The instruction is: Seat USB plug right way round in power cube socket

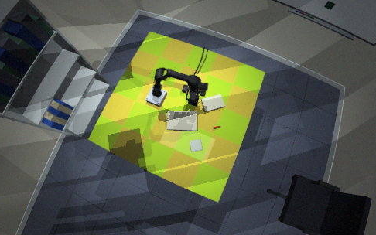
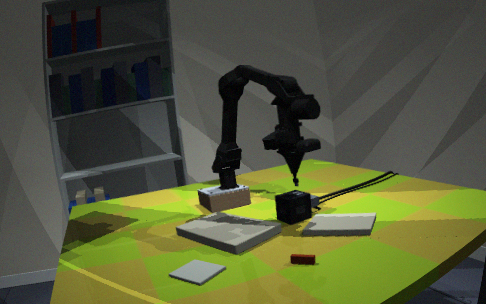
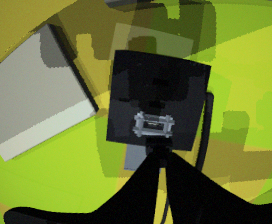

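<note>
So the tool (image 2: 295,180) is clenched on the USB plug (image 3: 153,124), held just above the power cube (image 2: 294,206) mid-bench. Risk as I see it: if the plug goes down misaligned or unflipped it'll jam again, and pushing hard could shove the cube into the grey slab (image 2: 339,223) to its right.

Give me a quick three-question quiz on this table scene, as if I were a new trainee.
1. True or false: the jaws hang open above the power cube.
2. Where does the red block lie? A: on top of the cube. B: on the table. C: on a bookshelf.
3. How many flat grey slabs lie on the table?

Key:
1. False. They are shut on the USB plug.
2. B.
3. Three: that large one, one right of the cube and a small one.
</note>
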`<act>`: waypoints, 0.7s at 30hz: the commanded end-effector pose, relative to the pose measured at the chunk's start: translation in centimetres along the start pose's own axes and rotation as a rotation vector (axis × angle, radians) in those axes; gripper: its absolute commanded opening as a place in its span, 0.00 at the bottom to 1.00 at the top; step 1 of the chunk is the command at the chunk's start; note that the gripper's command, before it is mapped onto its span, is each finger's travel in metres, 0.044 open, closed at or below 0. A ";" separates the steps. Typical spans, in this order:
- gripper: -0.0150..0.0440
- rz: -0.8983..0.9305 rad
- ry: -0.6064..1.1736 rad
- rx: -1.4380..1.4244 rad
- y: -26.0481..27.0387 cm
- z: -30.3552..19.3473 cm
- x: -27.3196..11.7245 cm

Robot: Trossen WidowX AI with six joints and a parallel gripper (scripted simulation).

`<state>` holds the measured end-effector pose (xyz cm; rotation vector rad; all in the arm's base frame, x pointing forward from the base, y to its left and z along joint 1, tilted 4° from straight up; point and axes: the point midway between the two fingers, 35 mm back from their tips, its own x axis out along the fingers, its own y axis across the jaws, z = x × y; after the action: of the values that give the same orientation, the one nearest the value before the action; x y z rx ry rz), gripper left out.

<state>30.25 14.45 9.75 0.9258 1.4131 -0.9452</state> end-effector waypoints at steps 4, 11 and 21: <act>0.25 -0.003 0.000 -0.164 -0.1 0.0 0.1; 0.25 -0.003 0.000 -0.350 -0.1 0.0 0.1; 0.25 -0.003 0.001 -0.612 -0.1 0.0 0.1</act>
<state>30.19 14.42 9.68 0.5278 1.5587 -0.5291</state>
